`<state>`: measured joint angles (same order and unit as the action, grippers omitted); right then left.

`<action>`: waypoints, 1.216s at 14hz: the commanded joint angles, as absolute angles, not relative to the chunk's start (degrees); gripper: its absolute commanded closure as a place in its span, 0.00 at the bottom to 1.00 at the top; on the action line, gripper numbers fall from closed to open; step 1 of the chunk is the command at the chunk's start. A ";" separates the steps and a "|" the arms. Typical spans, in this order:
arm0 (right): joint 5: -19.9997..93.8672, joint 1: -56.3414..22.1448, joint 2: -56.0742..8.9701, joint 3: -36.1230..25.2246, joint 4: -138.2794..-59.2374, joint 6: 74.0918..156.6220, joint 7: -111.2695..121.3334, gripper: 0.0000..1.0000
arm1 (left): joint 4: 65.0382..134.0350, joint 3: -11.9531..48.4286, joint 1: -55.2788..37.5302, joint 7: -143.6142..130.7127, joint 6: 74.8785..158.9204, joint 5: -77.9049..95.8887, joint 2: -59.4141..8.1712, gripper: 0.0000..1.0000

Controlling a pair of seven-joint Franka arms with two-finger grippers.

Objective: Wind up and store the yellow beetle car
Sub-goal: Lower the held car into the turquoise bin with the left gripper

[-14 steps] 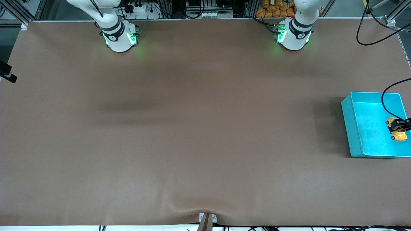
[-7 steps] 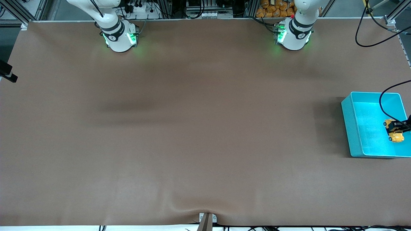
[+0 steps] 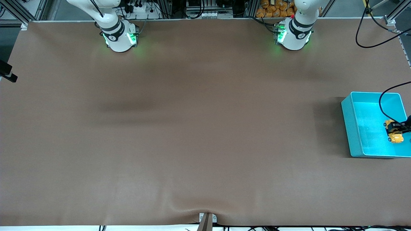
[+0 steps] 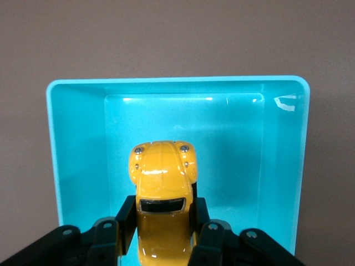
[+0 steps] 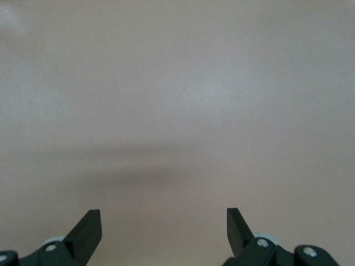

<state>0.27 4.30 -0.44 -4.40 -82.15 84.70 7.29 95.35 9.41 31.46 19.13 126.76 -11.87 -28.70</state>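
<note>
The left gripper (image 4: 164,233) hangs over the teal bin (image 3: 351,128), its fingers (image 4: 126,219) clamped on the yellow beetle car (image 4: 162,183). The right gripper (image 5: 163,227) waits above the bare bench (image 3: 192,128), fingers spread wide and empty. No writing is legible.

Brown-covered table (image 3: 192,128), teal bin (image 3: 348,128) toward the left arm's end

My left gripper (image 3: 399,131), clamped on the yellow beetle car (image 3: 395,133), has sunk lower into the teal bin (image 3: 353,128) since a second ago; car looks smaller.
</note>
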 commanded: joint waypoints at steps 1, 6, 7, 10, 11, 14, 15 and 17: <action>1.05 5.36 0.18 -3.87 -81.83 83.94 6.59 0.00 | 95.27 9.76 31.55 18.98 128.41 -10.02 -30.14 1.00; 0.97 5.45 0.18 -3.87 -81.91 83.85 6.59 0.00 | 97.73 9.84 31.38 19.07 132.45 -10.02 -32.78 1.00; 0.97 5.45 0.18 -3.87 -81.91 83.76 6.59 0.00 | 98.26 9.84 31.38 19.07 132.45 -10.02 -32.87 1.00; 1.05 5.71 0.09 -3.87 -81.91 84.20 6.68 0.00 | 98.87 9.76 31.38 19.25 134.11 -10.28 -34.71 1.00; 1.05 5.71 0.09 -3.87 -81.91 84.20 6.59 0.00 | 99.40 9.76 31.46 19.34 134.90 -10.54 -34.89 1.00; 1.05 5.71 -0.17 -3.87 -81.91 84.46 6.59 0.00 | 99.84 9.67 31.81 19.69 135.97 -10.72 -35.68 1.00; 1.05 5.71 -0.18 -3.87 -81.91 84.46 6.59 0.00 | 100.10 9.67 31.82 19.77 135.88 -10.72 -35.60 1.00; 0.88 5.71 -0.35 -3.87 -81.91 84.38 6.59 0.00 | 101.16 9.67 31.82 20.12 135.70 -10.81 -34.63 0.29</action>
<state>0.27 4.35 -0.44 -4.69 -82.09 84.61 7.27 99.53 9.60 31.58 19.20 134.96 -10.99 -36.27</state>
